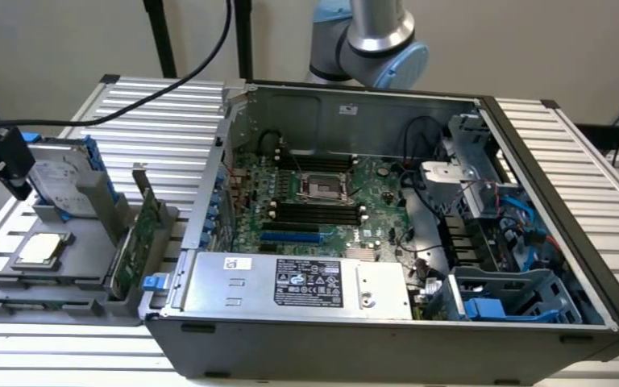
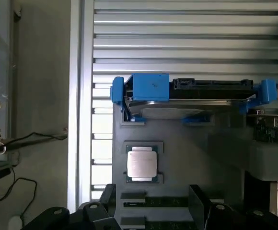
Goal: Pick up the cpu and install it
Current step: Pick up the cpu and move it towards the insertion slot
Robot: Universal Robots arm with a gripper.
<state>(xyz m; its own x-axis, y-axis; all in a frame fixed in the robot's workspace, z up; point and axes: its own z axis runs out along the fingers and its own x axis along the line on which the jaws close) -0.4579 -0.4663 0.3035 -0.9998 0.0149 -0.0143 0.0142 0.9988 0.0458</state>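
Observation:
The cpu (image 1: 41, 248), a small flat silver square, lies in its recess on the grey holder (image 1: 84, 234) at the exterior view's left, outside the computer case. In the wrist view the cpu (image 2: 142, 163) sits just ahead of my two black fingers (image 2: 108, 197). My gripper (image 1: 14, 179) hangs above the holder, up and to the exterior view's left of the chip. My gripper (image 2: 153, 205) is open with nothing between its fingers. The empty processor socket (image 1: 321, 187) shows on the green motherboard (image 1: 299, 218) inside the case.
A hard drive in a blue bracket (image 1: 62, 181) stands upright on the holder behind the chip. An expansion card (image 1: 138, 234) stands at the holder's case side, and memory sticks (image 1: 30, 282) lie in front. A silver power supply (image 1: 299, 282) and cables crowd the open case (image 1: 396, 355).

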